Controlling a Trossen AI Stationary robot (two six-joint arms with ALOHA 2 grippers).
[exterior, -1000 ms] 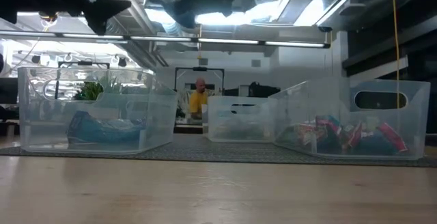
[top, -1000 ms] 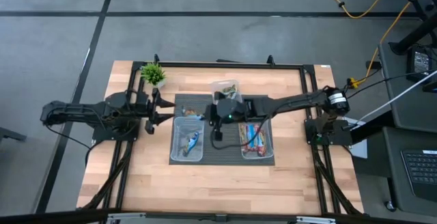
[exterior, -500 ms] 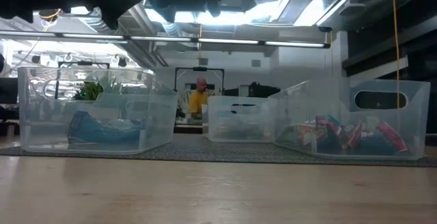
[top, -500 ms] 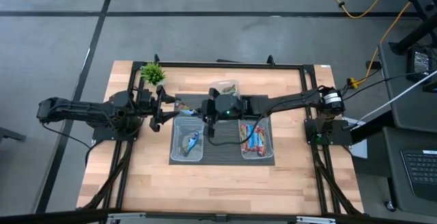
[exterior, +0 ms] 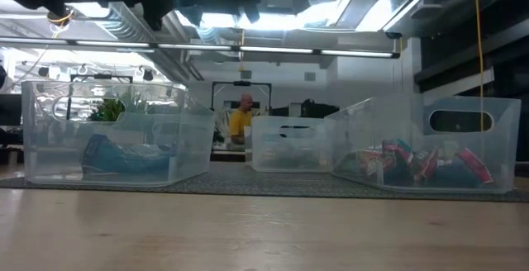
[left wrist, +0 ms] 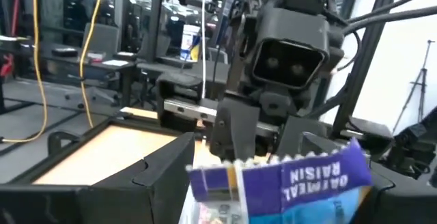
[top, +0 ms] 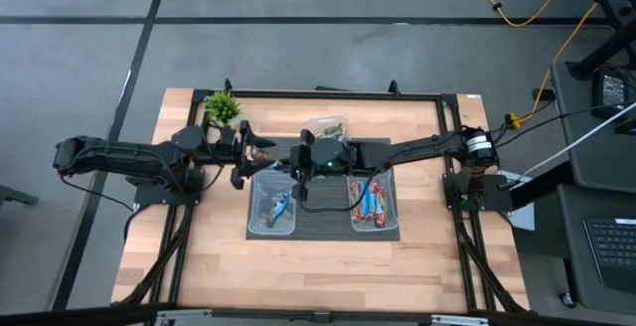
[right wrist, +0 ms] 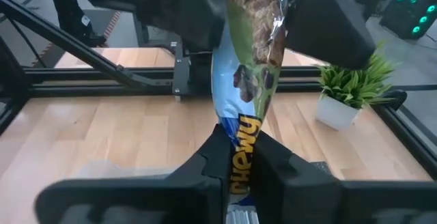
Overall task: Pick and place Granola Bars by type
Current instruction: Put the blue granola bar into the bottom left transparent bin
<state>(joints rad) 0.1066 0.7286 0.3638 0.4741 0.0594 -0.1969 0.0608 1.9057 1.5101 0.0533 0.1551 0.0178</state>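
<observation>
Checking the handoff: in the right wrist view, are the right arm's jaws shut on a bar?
Yes: the right gripper pinches the blue end of a bar whose yellow "Chewy" lettering sits between its jaws.

A light wooden table point(top: 328, 261) with a black frame around its edge carries a dark mat point(top: 323, 225) at its centre. Three clear plastic tubs sit on the mat: one at twelve o'clock point(top: 328, 128), one at eight o'clock point(top: 271, 210), one at four o'clock point(top: 375, 205). A small potted plant point(top: 223, 107) stands directly on the wood at ten o'clock.
</observation>
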